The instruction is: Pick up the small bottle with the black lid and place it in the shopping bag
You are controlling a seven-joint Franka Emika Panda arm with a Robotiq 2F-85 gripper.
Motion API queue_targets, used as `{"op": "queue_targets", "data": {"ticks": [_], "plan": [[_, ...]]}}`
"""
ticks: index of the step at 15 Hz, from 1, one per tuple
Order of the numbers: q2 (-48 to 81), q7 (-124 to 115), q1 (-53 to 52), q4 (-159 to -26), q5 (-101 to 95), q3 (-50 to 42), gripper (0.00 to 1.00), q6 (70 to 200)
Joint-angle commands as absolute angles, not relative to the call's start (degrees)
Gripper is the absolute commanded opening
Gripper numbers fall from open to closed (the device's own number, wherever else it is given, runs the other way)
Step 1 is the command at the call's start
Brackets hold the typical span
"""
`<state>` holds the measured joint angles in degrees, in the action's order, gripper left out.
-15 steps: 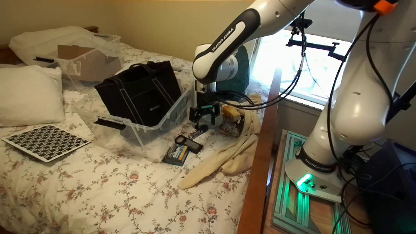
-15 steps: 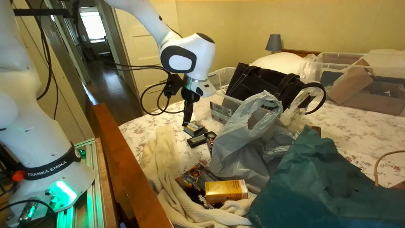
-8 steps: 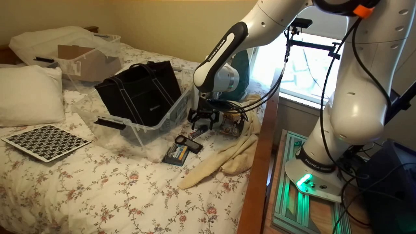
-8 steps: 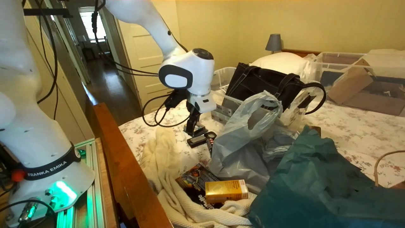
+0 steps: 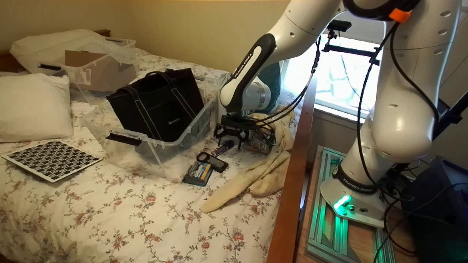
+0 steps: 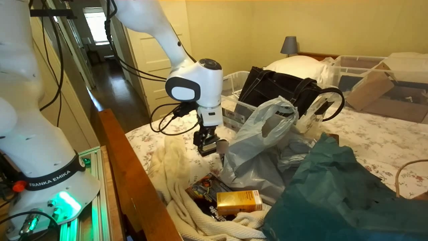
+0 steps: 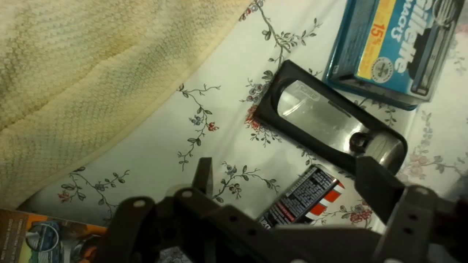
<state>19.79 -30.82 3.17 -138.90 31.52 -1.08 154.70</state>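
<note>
The small bottle (image 5: pixel 221 150) with the black lid (image 5: pixel 229 144) lies on its side on the flowered bedspread. In the wrist view its dark label with red and white stripes (image 7: pixel 299 197) shows between the fingers; its lid end is hidden behind the gripper. My gripper (image 5: pixel 229 146) is open, low over the bottle, its fingers (image 7: pixel 376 179) spread to either side. In the wrist view the gripper (image 7: pixel 287 170) holds nothing. The black shopping bag (image 5: pixel 157 106) sits tilted in a clear plastic bin (image 5: pixel 168 144); the bag also shows in an exterior view (image 6: pixel 279 88).
A black device with a silver face (image 7: pixel 318 117) and a Gillette box (image 7: pixel 391 54) lie close to the bottle. A cream cloth (image 5: pixel 268 175), grey plastic bag (image 6: pixel 254 164), gold box (image 6: pixel 239 202) and teal bag (image 6: pixel 334 197) lie around. A wooden rail (image 5: pixel 292 201) edges the bed.
My gripper has come down, with the wrist turning more upright, and now stands low over the bottle. The bottle and the bag have not moved.
</note>
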Motion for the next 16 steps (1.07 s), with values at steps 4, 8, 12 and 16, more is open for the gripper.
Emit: {"op": "queue_targets", "data": {"ticks": [4,8,12,16], "plan": [[23.99,-40.23,1.72,-135.02,31.77,-2.78,1.00,155.02],[23.23,-38.29,2.61,-135.67,31.66,-2.19,1.00,154.56],[26.75,-45.05,0.32,-132.89,28.10,-5.52,1.00,154.30],[30.61,-51.59,-2.04,-130.12,25.29,-7.85,1.00,156.93]]}}
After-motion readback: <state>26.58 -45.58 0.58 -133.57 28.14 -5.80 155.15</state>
